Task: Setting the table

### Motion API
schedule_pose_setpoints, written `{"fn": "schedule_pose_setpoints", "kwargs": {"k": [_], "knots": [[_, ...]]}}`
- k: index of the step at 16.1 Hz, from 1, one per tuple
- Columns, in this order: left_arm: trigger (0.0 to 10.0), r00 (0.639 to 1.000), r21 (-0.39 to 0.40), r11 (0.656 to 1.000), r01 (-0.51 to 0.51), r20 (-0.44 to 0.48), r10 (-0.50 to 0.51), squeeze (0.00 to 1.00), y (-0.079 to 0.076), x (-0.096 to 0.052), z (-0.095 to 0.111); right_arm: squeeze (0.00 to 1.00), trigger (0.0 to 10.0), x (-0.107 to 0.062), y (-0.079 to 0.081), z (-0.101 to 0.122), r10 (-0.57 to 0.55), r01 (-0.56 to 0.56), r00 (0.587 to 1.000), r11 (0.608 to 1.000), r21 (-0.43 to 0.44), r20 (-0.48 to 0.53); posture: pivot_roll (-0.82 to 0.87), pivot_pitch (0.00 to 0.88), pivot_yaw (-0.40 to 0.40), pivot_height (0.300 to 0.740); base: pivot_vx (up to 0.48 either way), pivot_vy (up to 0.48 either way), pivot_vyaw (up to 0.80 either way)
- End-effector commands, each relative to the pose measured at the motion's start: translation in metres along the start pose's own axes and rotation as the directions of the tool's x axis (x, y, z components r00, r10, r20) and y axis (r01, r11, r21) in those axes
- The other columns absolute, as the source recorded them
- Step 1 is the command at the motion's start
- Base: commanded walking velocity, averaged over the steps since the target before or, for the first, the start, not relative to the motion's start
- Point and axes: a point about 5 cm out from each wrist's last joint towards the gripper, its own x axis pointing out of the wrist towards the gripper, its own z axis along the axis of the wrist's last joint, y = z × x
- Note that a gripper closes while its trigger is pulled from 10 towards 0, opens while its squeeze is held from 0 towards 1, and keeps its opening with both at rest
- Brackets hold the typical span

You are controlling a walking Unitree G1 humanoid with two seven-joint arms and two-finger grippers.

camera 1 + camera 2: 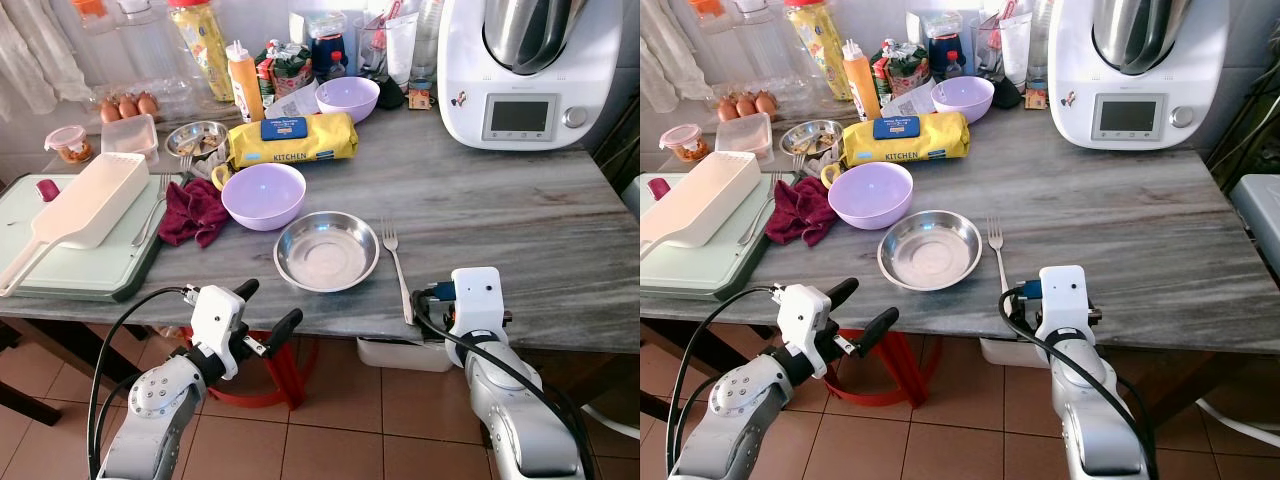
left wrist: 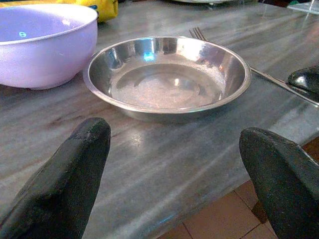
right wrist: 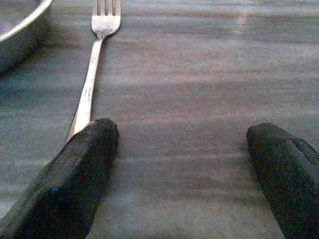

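Closest to the head camera, two silver arms reaching up toward the near edge of the grey marble table (image 1: 520, 220). Left gripper (image 1: 265, 310) hanging just off that edge, in front of the steel plate (image 1: 326, 250), black fingers (image 2: 60, 184) spread wide with nothing between them; from the left wrist, pointed straight at the plate across a strip of bare marble. Right gripper (image 3: 179, 174) over the table edge just right of the plate, fingers also released and well apart, one pad (image 3: 75, 174) lying over the tail end of the fork (image 1: 396, 268) handle, the other out on bare marble, so not gripping anything. Fork flat on the table just right of the plate, tines pointing away from the robot, not touching the plate rim as far as can be told. Lilac bowl (image 1: 263, 195) just behind-left of the plate, very close to its rim. Dark red cloth (image 1: 192, 212) left of that bowl, partly on the green chopping board (image 1: 80, 275) further left of the plate, with a white grater box (image 1: 75, 205) lying on the board and a second fork (image 1: 152, 205) along the board's right side. Behind the plate: yellow kitchen-cloth pack (image 1: 292, 138), another lilac bowl (image 1: 347, 98), a small steel bowl (image 1: 196, 138), a squeeze bottle (image 1: 245, 82), eggs (image 1: 127, 105). White kitchen machine (image 1: 525, 70) far behind-right of the plate.
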Motion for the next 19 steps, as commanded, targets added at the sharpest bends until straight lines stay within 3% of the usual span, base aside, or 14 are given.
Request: {"fn": "schedule_pose_setpoints", "kwargs": {"k": [1, 13, 18, 19], "knots": [[10.0, 1.000, 0.011, 1.000, -0.002, -0.014, 0.002, 0.00, 0.003, -0.004, -0.002, 0.00, 10.0, 0.001, 0.002, 0.000, 0.009, -0.009, 1.000, 1.000, 0.024, 0.003, -0.11, 0.086, 0.097, 0.740, 0.000, 0.000, 0.00], [10.0, 1.000, 0.014, 1.000, -0.004, -0.021, 0.004, 0.00, 0.003, -0.006, -0.003, 0.00, 10.0, 0.006, 0.008, 0.007, 0.042, -0.045, 0.998, 0.997, 0.069, 0.038, -0.10, 0.092, 0.099, 0.740, 0.000, 0.000, 0.00], [10.0, 1.000, 0.015, 1.000, -0.001, -0.013, 0.001, 0.00, 0.001, -0.004, 0.002, 0.00, 10.0, -0.003, -0.002, 0.025, 0.008, -0.017, 0.981, 0.999, 0.045, 0.194, -0.11, 0.091, 0.102, 0.740, 0.000, 0.000, 0.00], [10.0, 1.000, 0.015, 1.000, 0.000, -0.011, 0.000, 0.00, 0.000, -0.003, 0.002, 0.00, 10.0, -0.005, -0.003, 0.025, 0.011, -0.019, 0.983, 0.999, 0.040, 0.184, -0.11, 0.090, 0.103, 0.740, 0.000, 0.000, 0.00]]}}
